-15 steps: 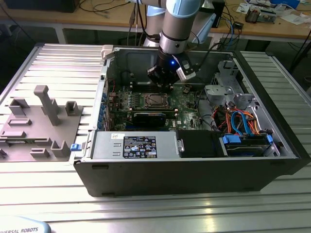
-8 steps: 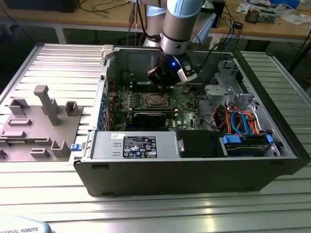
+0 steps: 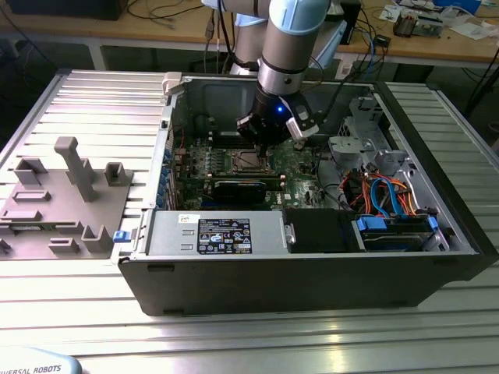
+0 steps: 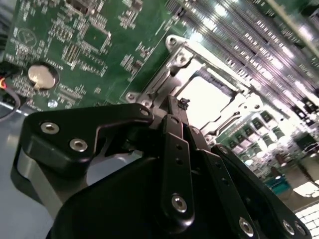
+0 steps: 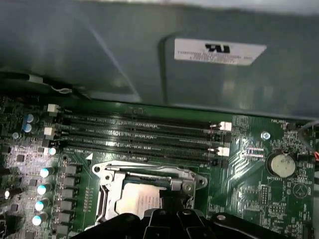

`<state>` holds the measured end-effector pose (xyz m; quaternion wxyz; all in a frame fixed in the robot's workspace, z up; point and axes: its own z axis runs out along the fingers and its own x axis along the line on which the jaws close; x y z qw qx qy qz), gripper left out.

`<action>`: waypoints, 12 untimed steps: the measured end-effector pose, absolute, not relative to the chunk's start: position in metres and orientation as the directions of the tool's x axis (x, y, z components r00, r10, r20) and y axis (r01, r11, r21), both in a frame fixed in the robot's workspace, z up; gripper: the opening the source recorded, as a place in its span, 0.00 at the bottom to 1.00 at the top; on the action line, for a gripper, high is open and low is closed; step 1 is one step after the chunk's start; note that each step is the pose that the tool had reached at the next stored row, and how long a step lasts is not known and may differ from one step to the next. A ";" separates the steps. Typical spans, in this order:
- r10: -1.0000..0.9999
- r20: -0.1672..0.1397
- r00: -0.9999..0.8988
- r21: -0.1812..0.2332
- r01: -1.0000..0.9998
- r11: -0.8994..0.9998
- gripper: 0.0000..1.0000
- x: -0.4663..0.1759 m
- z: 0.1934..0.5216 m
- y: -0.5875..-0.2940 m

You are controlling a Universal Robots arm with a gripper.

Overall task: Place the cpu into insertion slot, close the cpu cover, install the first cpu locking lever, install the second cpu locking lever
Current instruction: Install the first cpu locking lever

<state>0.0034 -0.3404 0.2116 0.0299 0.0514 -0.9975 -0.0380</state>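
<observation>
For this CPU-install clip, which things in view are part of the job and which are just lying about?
Part of the job:
- gripper, low over the socket
- insertion slot
- cpu, silvery top, seated in the slot
- cpu cover, grey metal frame around it

Lying about:
- coin battery
- memory slots
- grey fixture tray outside the case
- drive cables

You see a ribbed aluminium table [image 3: 70,93] spreading around the gripper [image 3: 265,144], and behind it a wooden workbench [image 3: 179,29] strewn with cables [image 3: 160,12].
</observation>
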 end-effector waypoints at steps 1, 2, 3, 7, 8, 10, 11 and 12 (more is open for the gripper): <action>-0.104 0.058 -0.993 0.057 -0.101 0.993 0.11 0.003 0.212 -0.341; -0.103 0.060 -0.993 0.039 -0.101 0.994 0.11 0.003 0.212 -0.341; -0.101 0.062 -0.993 0.014 -0.101 0.995 0.11 0.003 0.212 -0.341; -0.101 0.064 -0.993 0.003 -0.101 0.995 0.11 0.003 0.213 -0.341; -0.101 0.064 -0.993 0.003 -0.101 0.995 0.11 0.003 0.214 -0.341; -0.101 0.064 -0.993 0.003 -0.101 0.995 0.11 0.003 0.219 -0.341; -0.101 0.064 -0.993 0.003 -0.101 0.995 0.11 0.003 0.221 -0.341; -0.101 0.064 -0.993 0.003 -0.101 0.995 0.11 0.003 0.222 -0.341</action>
